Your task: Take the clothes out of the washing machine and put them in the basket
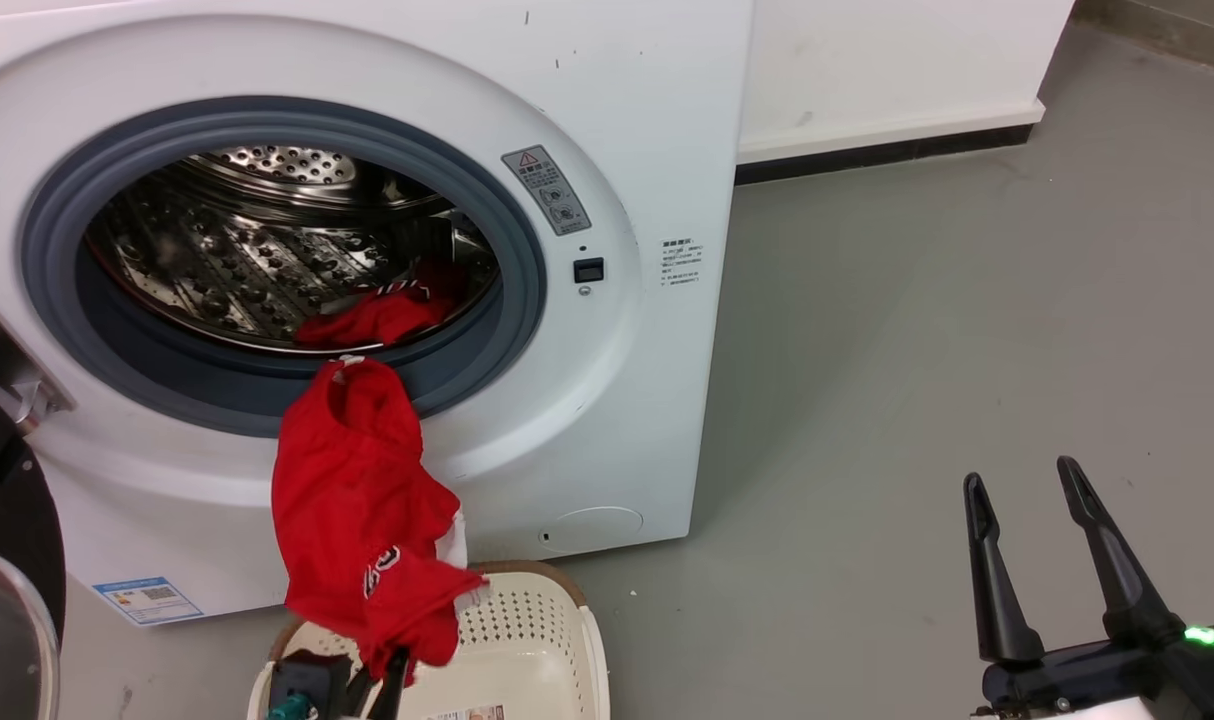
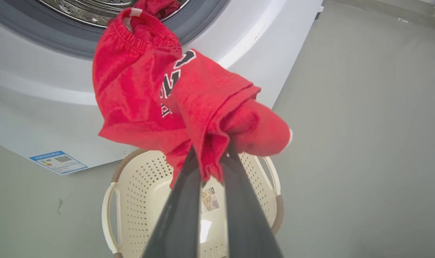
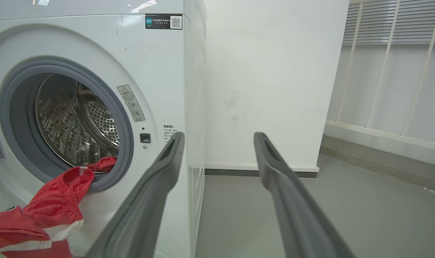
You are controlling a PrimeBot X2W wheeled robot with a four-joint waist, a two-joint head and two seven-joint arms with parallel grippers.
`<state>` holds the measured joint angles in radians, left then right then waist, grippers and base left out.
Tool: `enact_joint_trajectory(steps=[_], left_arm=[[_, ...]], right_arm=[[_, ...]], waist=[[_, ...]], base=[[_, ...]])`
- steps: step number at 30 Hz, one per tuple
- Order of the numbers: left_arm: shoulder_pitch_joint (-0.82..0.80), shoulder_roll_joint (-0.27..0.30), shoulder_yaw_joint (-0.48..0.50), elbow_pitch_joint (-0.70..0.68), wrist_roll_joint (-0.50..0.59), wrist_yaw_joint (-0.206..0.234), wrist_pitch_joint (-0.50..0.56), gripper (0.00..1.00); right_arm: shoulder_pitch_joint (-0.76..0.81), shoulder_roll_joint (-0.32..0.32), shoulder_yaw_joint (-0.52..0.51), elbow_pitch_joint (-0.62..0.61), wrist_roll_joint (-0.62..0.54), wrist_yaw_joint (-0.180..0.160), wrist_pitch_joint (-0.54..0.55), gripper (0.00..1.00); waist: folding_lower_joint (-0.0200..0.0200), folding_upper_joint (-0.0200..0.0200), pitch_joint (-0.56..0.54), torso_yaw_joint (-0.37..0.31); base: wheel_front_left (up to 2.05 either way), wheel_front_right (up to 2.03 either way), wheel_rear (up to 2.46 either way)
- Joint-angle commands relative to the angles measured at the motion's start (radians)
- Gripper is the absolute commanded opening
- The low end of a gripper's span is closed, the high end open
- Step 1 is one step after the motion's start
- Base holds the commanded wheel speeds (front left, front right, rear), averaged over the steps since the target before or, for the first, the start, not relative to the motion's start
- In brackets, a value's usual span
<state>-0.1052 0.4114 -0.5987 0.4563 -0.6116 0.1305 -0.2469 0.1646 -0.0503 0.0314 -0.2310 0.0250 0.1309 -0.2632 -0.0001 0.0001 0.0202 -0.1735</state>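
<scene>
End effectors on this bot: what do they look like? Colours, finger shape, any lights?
The right end effector and left end effector each have two long, dark grey fingers tapering toward the tips. The right's show a recessed slot near each tip; its base is glossy black with a green LED.
</scene>
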Motion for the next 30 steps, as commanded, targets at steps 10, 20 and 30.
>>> enact_joint_trajectory(steps=[10,20,30], left_arm=[[-0.068,-0.072,-0.004,0.224,-0.022,-0.057,-0.011,0.00],[-0.184,-0.115,-0.002,0.467,-0.008,-0.119,-0.018,0.00],[-0.298,-0.152,-0.012,0.668,0.000,-0.165,-0.014,0.00]], right_arm=[[-0.051,0.000,0.012,-0.007,0.005,0.000,-0.002,1.00],[-0.118,0.000,0.018,-0.015,0.028,0.000,-0.002,1.00],[-0.181,0.000,0.026,-0.023,0.059,0.000,-0.002,1.00]], waist=[[0.0001,-0.0001,0.093,-0.058],[0.0001,-0.0001,0.207,-0.116],[0.0001,-0.0001,0.327,-0.153]], base=[[0.00,0.00,0.00],[0.00,0.00,0.00],[0.00,0.00,0.00]])
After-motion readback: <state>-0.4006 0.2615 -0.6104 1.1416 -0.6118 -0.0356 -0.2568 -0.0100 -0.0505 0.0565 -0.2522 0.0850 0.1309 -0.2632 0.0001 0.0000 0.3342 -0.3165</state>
